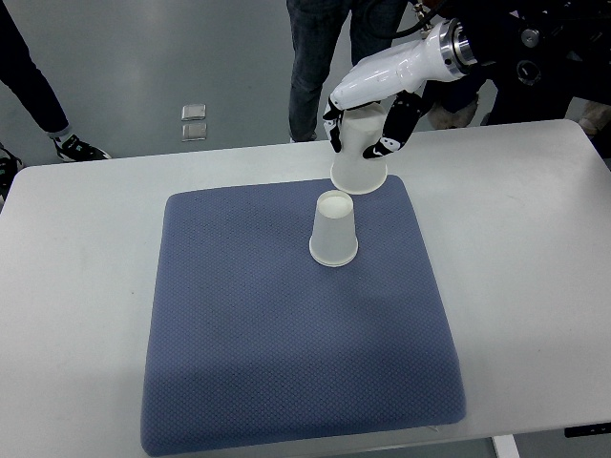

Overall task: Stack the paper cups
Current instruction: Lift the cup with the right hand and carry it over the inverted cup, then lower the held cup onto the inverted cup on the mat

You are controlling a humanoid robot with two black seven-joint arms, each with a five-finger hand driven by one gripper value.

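The blue mat (286, 343) covers most of the near tabletop (76, 286), and serves as the landmark here. Toward the far side of the mat, a little right of its middle, one paper cup (333, 229) stands upside down, rim on the fabric and base upward. Just beyond it, at the mat's far edge, a second paper cup (358, 153), also inverted, is clasped by the right hand (368, 119), whose fingers curl around the cup's upper wall; its rim hangs well above the tabletop. The two cups are near but apart. Such cups look light, thin-walled and easily crushed, so a gentle hold around the side, near the stiffer closed base, seems wisest. Beyond the tabletop, people's legs (315, 67) stand on the grey floor (143, 57). The left hand is out of view.
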